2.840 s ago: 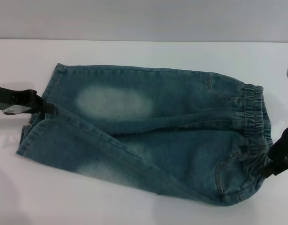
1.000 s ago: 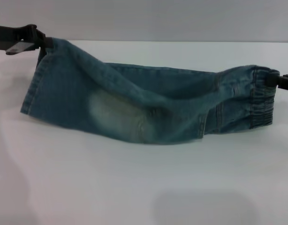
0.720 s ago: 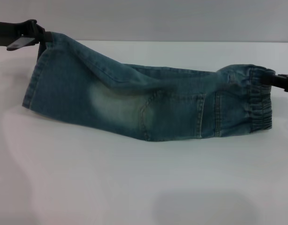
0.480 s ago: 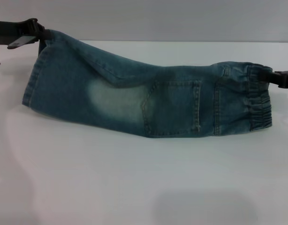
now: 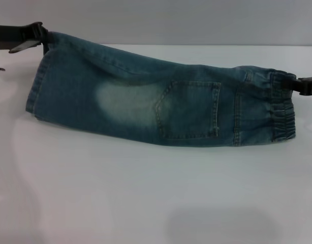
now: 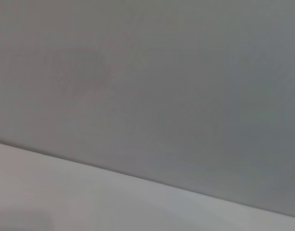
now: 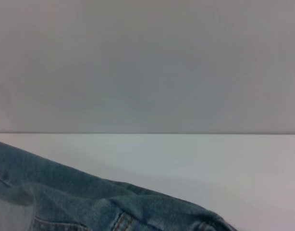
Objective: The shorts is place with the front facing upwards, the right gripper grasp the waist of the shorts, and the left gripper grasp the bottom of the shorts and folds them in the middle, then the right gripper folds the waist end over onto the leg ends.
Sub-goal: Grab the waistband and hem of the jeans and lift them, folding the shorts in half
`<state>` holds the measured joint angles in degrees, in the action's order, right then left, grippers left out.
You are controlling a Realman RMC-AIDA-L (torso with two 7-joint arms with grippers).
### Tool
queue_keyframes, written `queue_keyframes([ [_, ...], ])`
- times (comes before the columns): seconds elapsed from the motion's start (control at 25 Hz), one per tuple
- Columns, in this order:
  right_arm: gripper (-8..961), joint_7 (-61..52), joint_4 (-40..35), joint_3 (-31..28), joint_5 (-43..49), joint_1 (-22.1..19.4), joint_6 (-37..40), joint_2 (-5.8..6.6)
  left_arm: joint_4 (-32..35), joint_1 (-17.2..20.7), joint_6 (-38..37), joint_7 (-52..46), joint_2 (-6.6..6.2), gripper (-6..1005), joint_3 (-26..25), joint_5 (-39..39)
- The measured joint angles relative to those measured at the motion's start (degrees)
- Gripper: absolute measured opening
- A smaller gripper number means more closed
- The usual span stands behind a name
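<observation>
The denim shorts (image 5: 161, 104) hang folded lengthwise between both grippers, a back pocket (image 5: 189, 109) and a pale faded patch (image 5: 128, 104) facing me. At the upper left, my left gripper (image 5: 44, 36) is shut on the top corner of the bottom of the shorts (image 5: 36, 81). On the right, my right gripper (image 5: 297, 85) is shut on the puckered elastic waist (image 5: 280, 109). The lower fold rests on the white table (image 5: 156, 193). The right wrist view catches only an edge of the shorts (image 7: 80, 202). No denim appears in the left wrist view.
A grey wall (image 5: 171, 20) rises behind the table's far edge. White tabletop spreads in front of the shorts.
Both grippers lifted the near edge of the flat shorts up and carried it toward the back. The shorts are now folded in half lengthwise, and the back pocket has come into view.
</observation>
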<state>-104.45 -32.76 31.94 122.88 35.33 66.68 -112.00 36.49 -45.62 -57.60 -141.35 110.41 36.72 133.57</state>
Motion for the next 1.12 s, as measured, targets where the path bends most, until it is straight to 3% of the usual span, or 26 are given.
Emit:
queue_keyframes([
  [0.28, 4, 0.04, 0.10, 1.01, 0.00, 0.09, -0.92, 0.03, -0.12, 0.28, 3.40, 0.38, 0.78, 123, 2.86, 0.12],
  [1.12, 4, 0.04, 0.15, 3.21, -0.01, 1.13, -0.60, 0.01, -1.42, 0.62, 9.15, 3.10, 2.57, 134, 3.01, -0.16],
])
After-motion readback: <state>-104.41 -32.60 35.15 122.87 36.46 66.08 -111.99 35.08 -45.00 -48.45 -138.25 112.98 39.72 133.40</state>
